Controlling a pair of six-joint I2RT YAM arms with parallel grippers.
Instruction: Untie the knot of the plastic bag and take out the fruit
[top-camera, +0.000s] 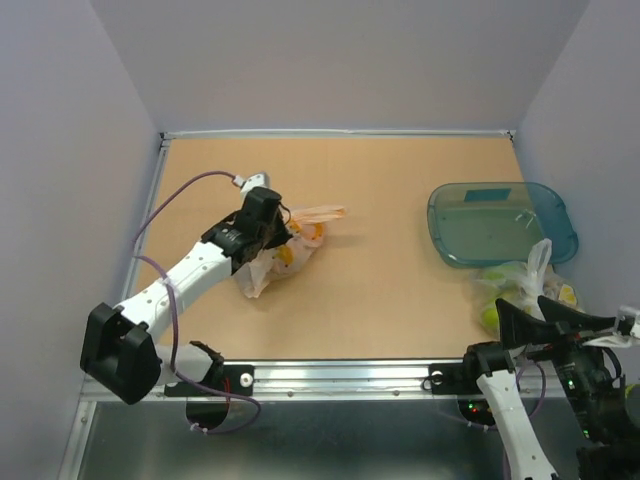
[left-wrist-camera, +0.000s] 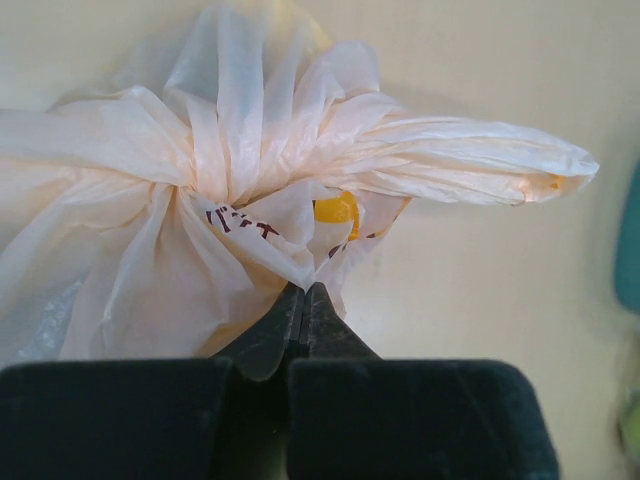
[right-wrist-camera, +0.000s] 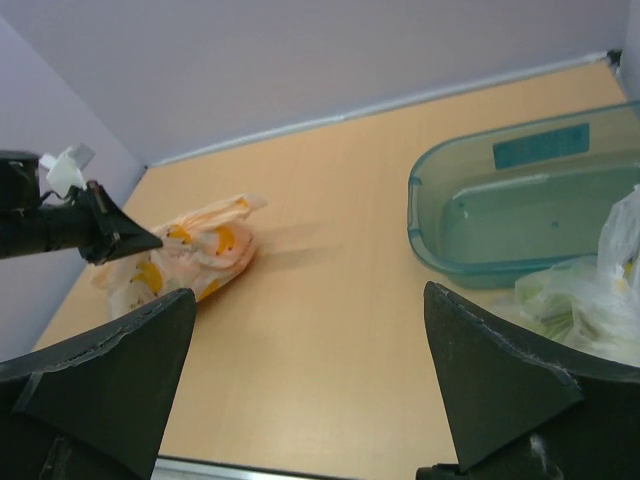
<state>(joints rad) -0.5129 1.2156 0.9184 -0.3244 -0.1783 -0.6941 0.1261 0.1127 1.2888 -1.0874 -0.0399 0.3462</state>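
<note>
white left arm, purple cable, black pointed left pincer.

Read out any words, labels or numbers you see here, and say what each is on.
No text reads clearly.
On the plastic bag, dark red print: crumpled into folds, unreadable.
Inside the blue tray, a teal label: too small and blurred to read.

place: robot lab cell | signs: plain lilac walls boxing tan table, aluminium mounting rail
</note>
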